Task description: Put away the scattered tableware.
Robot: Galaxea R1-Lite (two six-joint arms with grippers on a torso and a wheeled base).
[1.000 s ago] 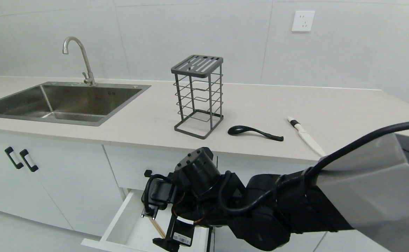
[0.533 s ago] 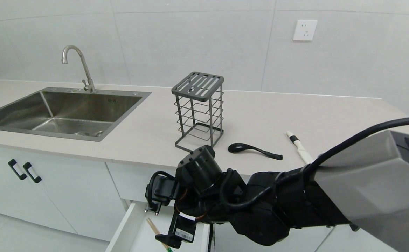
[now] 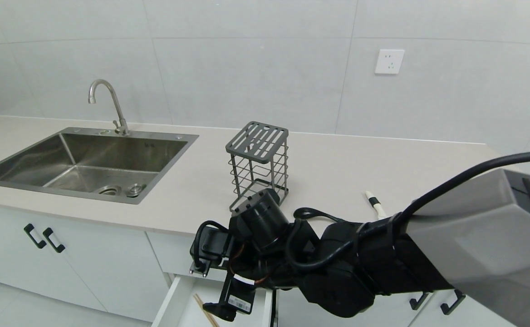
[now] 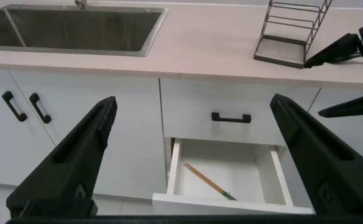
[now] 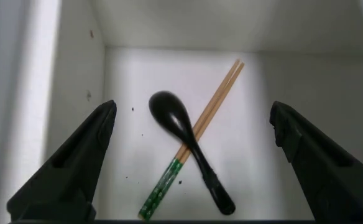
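My right gripper hangs open over the open drawer under the counter, nothing between its fingers. In the right wrist view the gripper looks straight down into the drawer, where a black spoon lies across a pair of wooden chopsticks. On the counter, another black spoon lies partly hidden behind my right arm, with a white knife to its right. My left gripper stands open and empty in front of the cabinets, facing the drawer and its chopsticks.
A dark wire rack stands mid-counter behind the spoon. A steel sink with a faucet is set into the counter at the left. A shut drawer with a black handle sits above the open one, cabinet doors to its left.
The head camera has shifted, so the counter and its things sit lower in the picture. My right gripper has stayed at the same height, still open above the drawer.
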